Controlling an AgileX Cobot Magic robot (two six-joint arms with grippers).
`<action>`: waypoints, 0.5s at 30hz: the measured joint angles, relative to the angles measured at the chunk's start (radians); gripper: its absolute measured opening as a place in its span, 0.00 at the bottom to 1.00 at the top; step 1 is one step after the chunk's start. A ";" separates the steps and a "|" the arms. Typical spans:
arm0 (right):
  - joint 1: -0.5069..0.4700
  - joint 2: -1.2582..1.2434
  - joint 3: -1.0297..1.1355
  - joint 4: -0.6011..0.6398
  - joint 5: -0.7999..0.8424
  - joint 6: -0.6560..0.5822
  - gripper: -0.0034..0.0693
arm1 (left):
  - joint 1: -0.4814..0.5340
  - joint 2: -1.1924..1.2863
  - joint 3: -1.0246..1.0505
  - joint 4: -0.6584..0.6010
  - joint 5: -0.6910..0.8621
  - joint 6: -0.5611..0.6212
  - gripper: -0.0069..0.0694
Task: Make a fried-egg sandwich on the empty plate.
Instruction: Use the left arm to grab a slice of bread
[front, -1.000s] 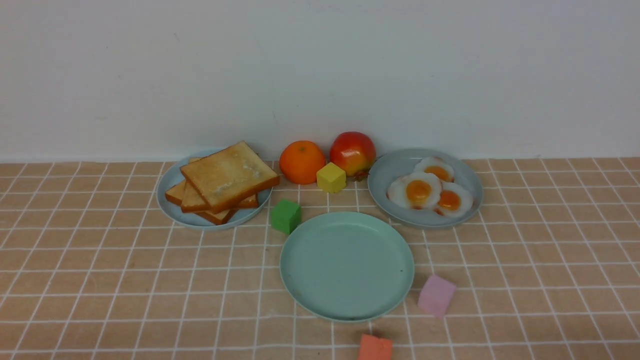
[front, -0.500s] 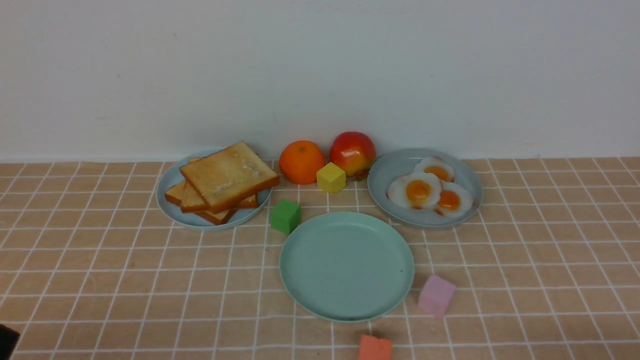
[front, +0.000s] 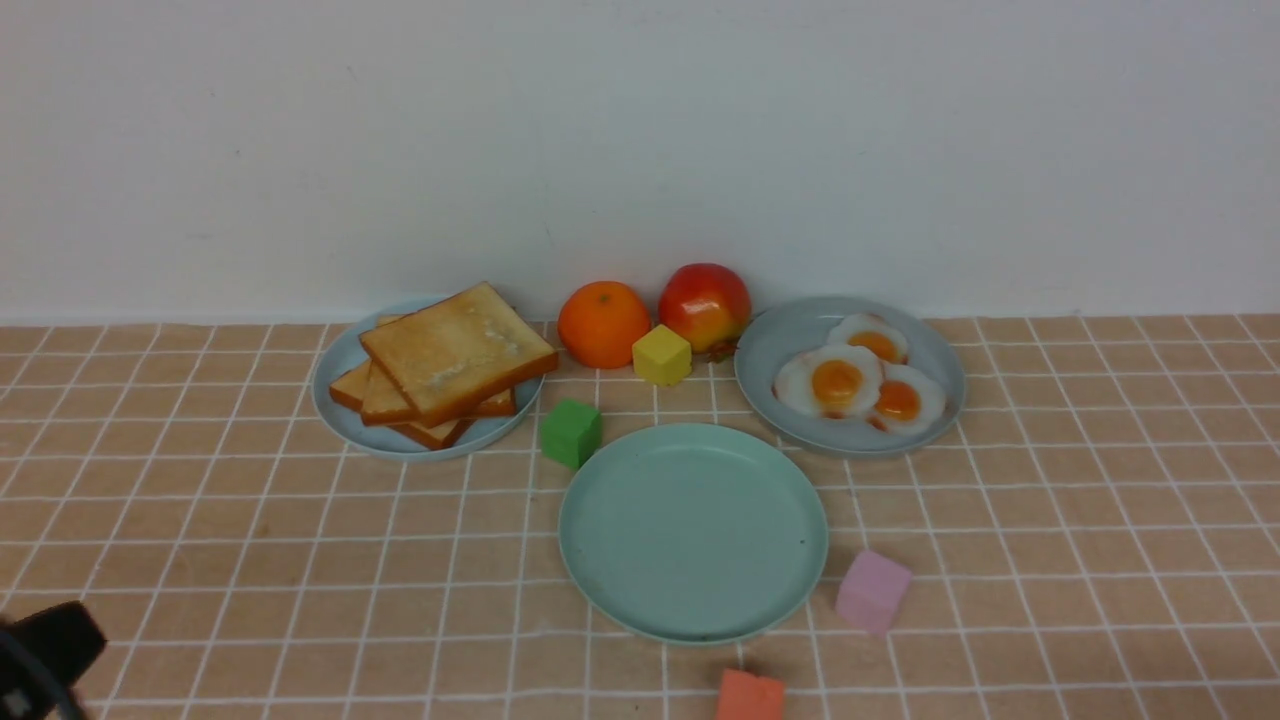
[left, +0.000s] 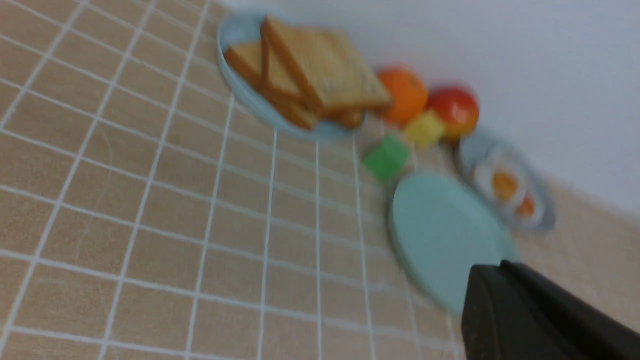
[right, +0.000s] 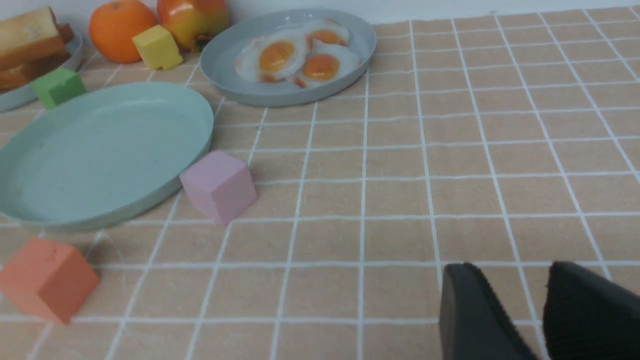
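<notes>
Left gripper (left: 505, 295): pinched closed, empty, raised at the near left edge, well apart from the toast (front: 445, 365).
Right gripper (right: 520, 280): jaws slightly parted, empty, over bare table (right: 450, 150), well apart from the eggs (front: 860, 380).
Mint plate (front: 693, 530): centre front, bare.
Done: nothing.
To do: toast, egg, toast onto the mint plate; sandwich not yet started.

On the tan tiled worktop (front: 200, 520), near the white wall (front: 640, 150), an orange (front: 604, 324) has a red-yellow apple (front: 705, 305) at its 3 o'clock, with a yellow cube (front: 662, 355) just in front, between them. A green cube (front: 571, 432) lies at 8 o'clock from the yellow one. Well apart at 5 o'clock sits a pink cube (front: 873, 590) — an orange-red cube (front: 750, 697) at its 8 o'clock.
</notes>
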 joint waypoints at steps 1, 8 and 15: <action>0.000 0.000 0.002 0.024 -0.016 0.015 0.38 | -0.014 0.026 -0.033 0.000 0.030 0.038 0.07; 0.000 0.000 0.004 0.332 -0.197 0.142 0.38 | -0.260 0.322 -0.274 0.053 0.181 0.185 0.07; 0.000 0.003 -0.086 0.448 -0.067 0.153 0.38 | -0.309 0.654 -0.468 0.130 0.151 0.229 0.07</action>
